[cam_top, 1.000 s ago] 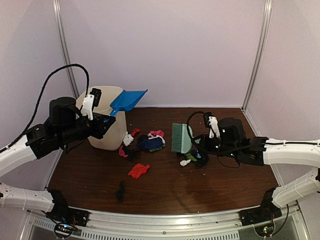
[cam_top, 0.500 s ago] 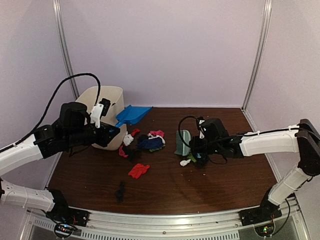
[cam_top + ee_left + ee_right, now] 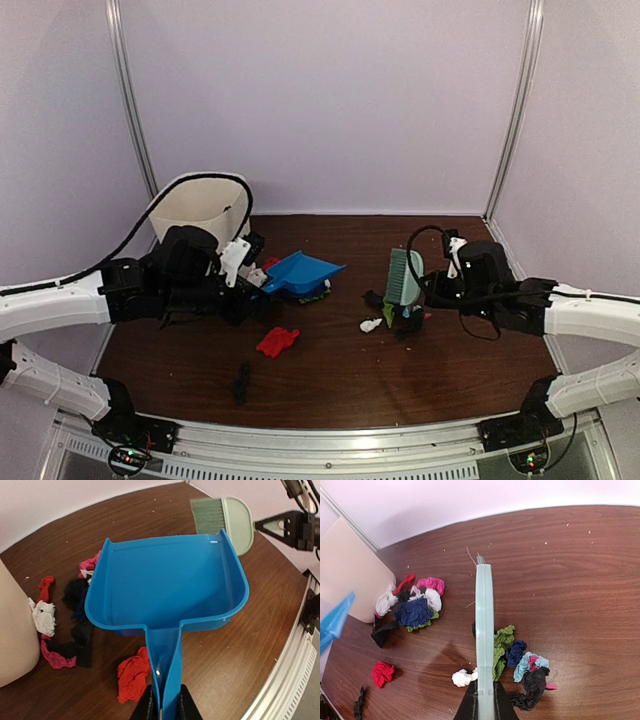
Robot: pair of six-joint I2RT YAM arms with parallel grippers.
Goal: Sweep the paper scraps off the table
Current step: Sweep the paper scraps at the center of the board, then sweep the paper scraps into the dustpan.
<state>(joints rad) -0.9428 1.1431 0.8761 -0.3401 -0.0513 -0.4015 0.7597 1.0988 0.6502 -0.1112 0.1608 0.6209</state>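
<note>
Handle of the blue dustpan [image 3: 165, 585] is gripped by the left pincer [image 3: 163, 706], fingers clamped on both sides. The pan is held tilted over the main pile of paper scraps [image 3: 415, 611], next to the beige bin [image 3: 205, 205]; contact with the surface [image 3: 460, 370] cannot be told. The pale green brush [image 3: 484, 630] is clamped in the right pincer [image 3: 484, 704] and seen edge-on from the wrist view. A second cluster [image 3: 520, 662] (green, dark blue, light blue, black, white) is found right beside the brush. A red scrap [image 3: 277, 341] and a black scrap [image 3: 241, 380] are left apart, nearer the front rail.
</note>
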